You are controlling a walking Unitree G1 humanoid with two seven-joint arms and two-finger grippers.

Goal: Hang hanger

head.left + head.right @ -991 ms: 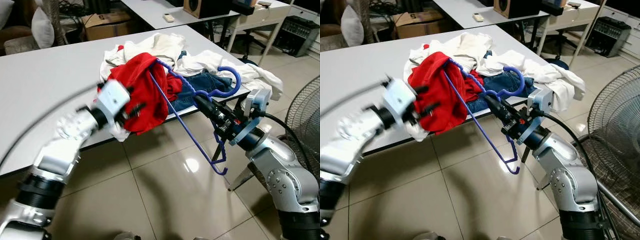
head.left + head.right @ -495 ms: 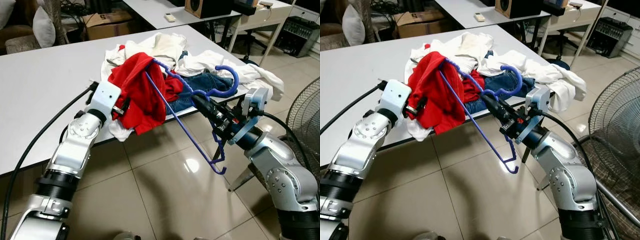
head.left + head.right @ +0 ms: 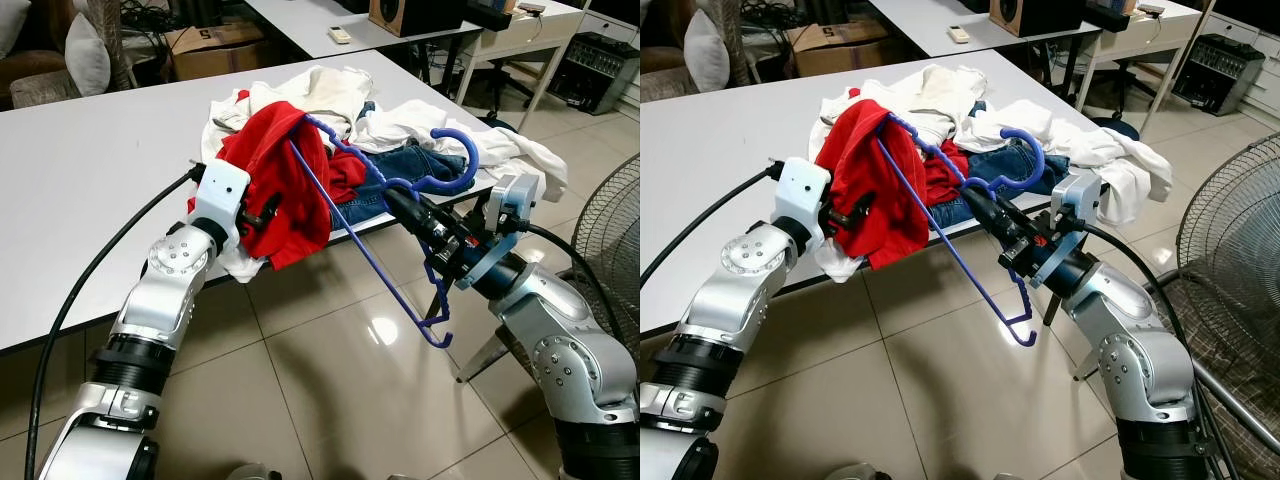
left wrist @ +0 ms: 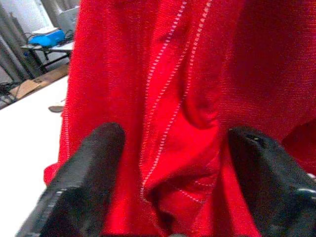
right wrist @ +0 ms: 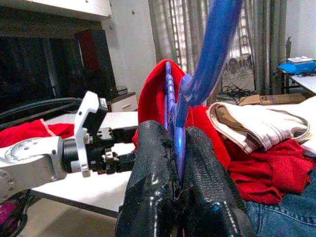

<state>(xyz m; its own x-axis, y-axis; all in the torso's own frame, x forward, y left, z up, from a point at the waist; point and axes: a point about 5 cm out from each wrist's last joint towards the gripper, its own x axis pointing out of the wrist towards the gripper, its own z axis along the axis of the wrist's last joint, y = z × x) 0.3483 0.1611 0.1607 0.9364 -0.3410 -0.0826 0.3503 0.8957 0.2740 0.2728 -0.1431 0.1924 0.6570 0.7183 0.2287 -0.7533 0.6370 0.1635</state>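
Note:
A blue plastic hanger (image 3: 372,258) is tilted over the table's front edge, its hook (image 3: 456,168) pointing up. My right gripper (image 3: 397,205) is shut on the hanger's neck just below the hook, and the same grip shows in the right wrist view (image 5: 177,148). A red garment (image 3: 290,185) drapes over the hanger's upper end and hangs down off the table edge. My left gripper (image 3: 262,213) is pressed against that garment from the left. Its fingers (image 4: 94,168) stand apart, open, with a fold of the red garment (image 4: 173,108) bulging between them.
The grey table (image 3: 90,170) carries a pile of white cloth (image 3: 325,90) and blue jeans (image 3: 405,165) behind the hanger. A standing fan (image 3: 612,225) is at the right. A second table and a cardboard box (image 3: 210,45) stand farther back. Tiled floor lies below.
My left arm shifted and turned a little, with its gripper already at the red garment. The right gripper and hanger have stayed nearly still.

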